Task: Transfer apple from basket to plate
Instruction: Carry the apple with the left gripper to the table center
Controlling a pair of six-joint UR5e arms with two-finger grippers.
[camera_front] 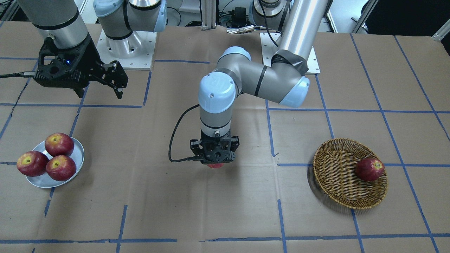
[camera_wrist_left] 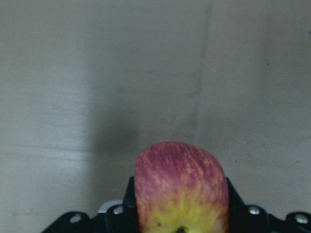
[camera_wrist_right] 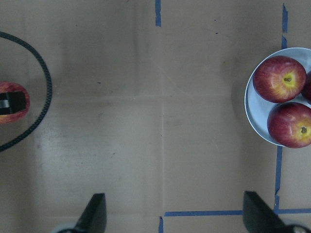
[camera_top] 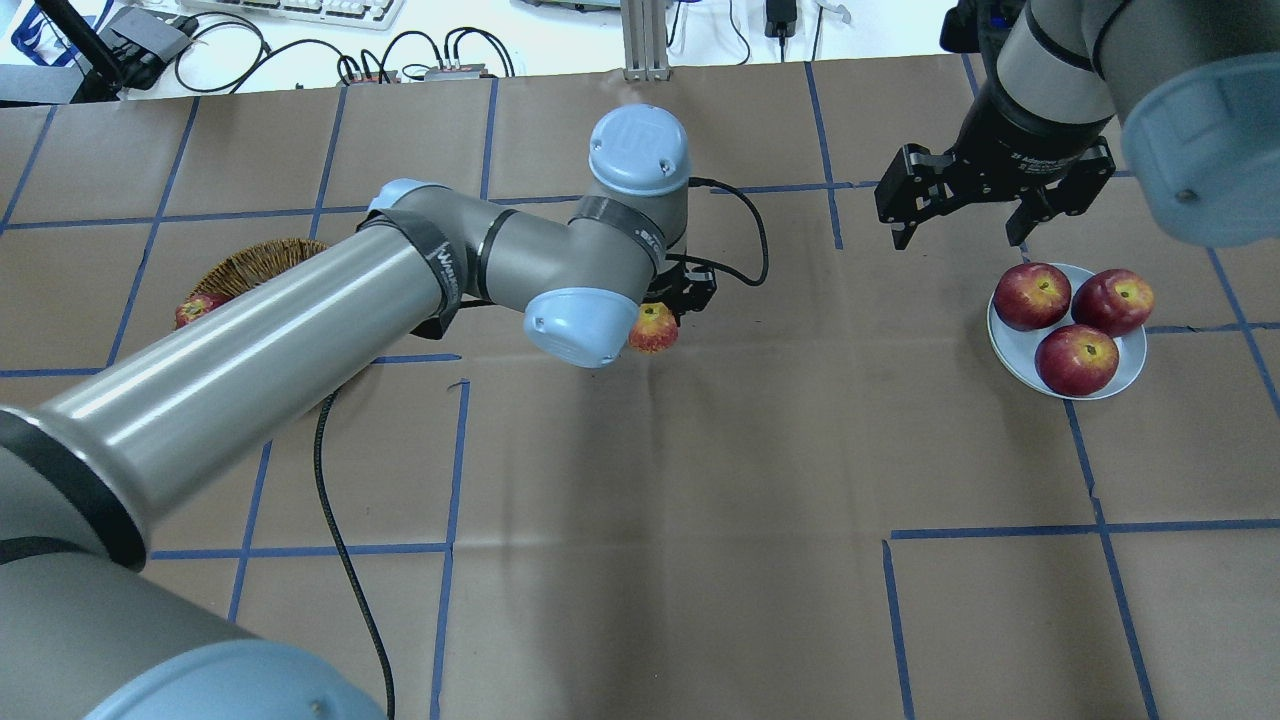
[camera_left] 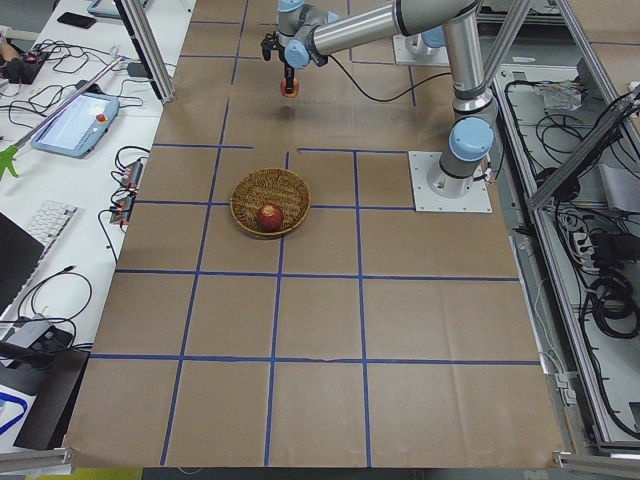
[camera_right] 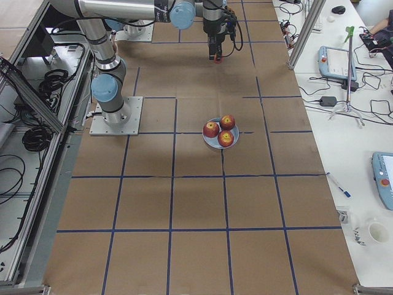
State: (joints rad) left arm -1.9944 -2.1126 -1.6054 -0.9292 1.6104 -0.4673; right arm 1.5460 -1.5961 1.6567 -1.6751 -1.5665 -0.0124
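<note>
My left gripper (camera_front: 215,162) is shut on the apple (camera_top: 653,328), pinkish-red streaked with yellow, and holds it above the middle of the table, between the basket and the plate. The apple fills the lower left wrist view (camera_wrist_left: 181,187) and shows at the left edge of the right wrist view (camera_wrist_right: 12,102). The wicker basket (camera_front: 337,175) holds one dark red apple (camera_front: 369,169). The whitish plate (camera_top: 1012,352) carries three deeper red apples. My right gripper (camera_top: 958,238) is open and empty, raised just behind the plate.
The three apples (camera_front: 60,167) nearly fill the plate, leaving a bare strip along its rim (camera_wrist_right: 251,114). A black cable (camera_top: 340,540) trails from the left wrist across the brown paper with its blue tape grid.
</note>
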